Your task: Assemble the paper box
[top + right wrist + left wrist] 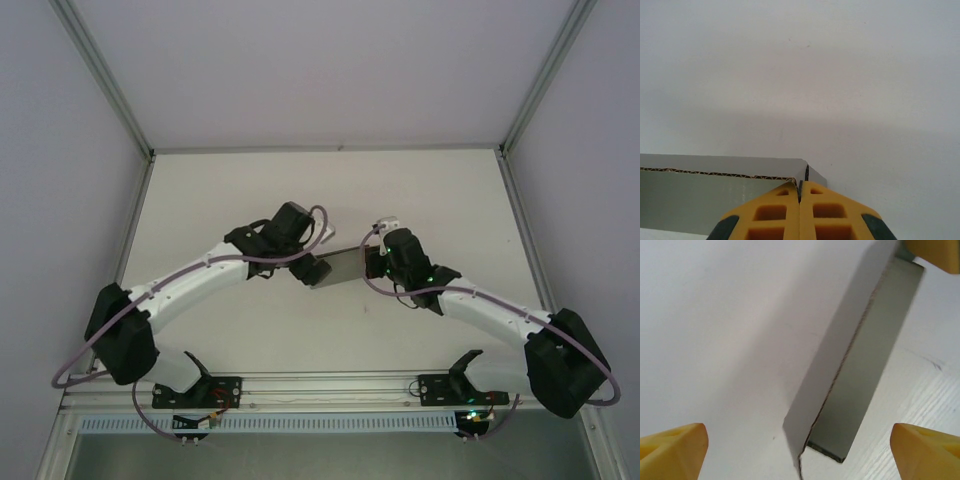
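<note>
The paper box [340,266] sits near the middle of the white table [430,190], spanning the gap between the two arms' ends, its long side running from the left gripper [312,268] across to the right gripper [373,262]. In the right wrist view the right gripper [800,202] has its yellow fingers pressed together on the near corner of the box [700,197] – a thin wall of grey cardboard goes into the slit between them, so this pincer is pinching the box. A raw corrugated edge runs along the top of that wall, with a paler grey face behind it. In the left wrist view the left gripper [797,442] is spread wide: one yellow fingertip [677,447] shows at the lower left and the other at the lower right, well apart, and neither touches the cardboard. The box [865,365] lies ahead of them as a long, narrow grey shape slanting up to the right, its torn-looking corrugated edge dividing a lighter face from a darker one. At its far end a yellow finger [935,252] of the right gripper meets the cardboard. A soft shadow falls on the table [715,315] to the left of the box – whether the box rests on the surface or is held just above it, I cannot tell.
</note>
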You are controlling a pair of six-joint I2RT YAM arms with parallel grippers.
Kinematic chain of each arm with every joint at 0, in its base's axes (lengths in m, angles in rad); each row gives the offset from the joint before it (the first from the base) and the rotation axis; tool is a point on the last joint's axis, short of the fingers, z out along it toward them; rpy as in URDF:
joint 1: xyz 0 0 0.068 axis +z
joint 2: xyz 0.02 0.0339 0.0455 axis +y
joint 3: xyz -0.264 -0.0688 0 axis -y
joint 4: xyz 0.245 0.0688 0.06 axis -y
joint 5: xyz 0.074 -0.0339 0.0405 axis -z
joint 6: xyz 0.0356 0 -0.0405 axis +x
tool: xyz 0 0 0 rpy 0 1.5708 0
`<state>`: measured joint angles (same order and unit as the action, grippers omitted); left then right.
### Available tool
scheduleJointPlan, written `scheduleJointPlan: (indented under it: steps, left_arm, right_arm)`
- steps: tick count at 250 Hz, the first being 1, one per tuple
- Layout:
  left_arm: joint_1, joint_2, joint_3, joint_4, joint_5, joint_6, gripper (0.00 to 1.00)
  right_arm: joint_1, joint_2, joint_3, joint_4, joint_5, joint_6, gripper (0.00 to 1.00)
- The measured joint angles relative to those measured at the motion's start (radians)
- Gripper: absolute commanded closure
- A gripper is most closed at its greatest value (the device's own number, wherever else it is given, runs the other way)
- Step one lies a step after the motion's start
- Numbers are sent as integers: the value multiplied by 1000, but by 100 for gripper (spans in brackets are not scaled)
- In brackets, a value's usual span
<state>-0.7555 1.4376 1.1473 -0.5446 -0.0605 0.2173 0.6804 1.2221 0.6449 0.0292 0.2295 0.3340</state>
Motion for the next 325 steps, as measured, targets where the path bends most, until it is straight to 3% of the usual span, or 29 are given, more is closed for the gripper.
scheduleJointPlan:
  steps: [62,102,192,210,252,269,295,325]
  left_arm:
    - [2,-34,-80,2,-26,-216,69]
    - [2,-34,-87,19,-13,-278,85]
    - [2,22,-61,21,-17,-367,85]
    - [2,27,-56,19,-29,-383,74]
    - [2,42,-37,10,-66,-399,73]
    - [2,44,-31,-2,-85,-401,77]
    - [2,45,-30,-3,-95,-401,92]
    - [2,45,-23,-6,-107,-395,100]
  right_arm:
    - [14,17,45,-75,40,26,100]
    - [15,31,61,-82,40,26,100]
    - [26,47,79,-109,51,33,100]
    - [27,47,81,-112,51,33,100]
    - [28,58,92,-118,51,35,100]
    - [28,60,94,-121,51,36,100]
    - [29,60,98,-126,50,36,100]
    - [34,65,104,-131,47,37,100]
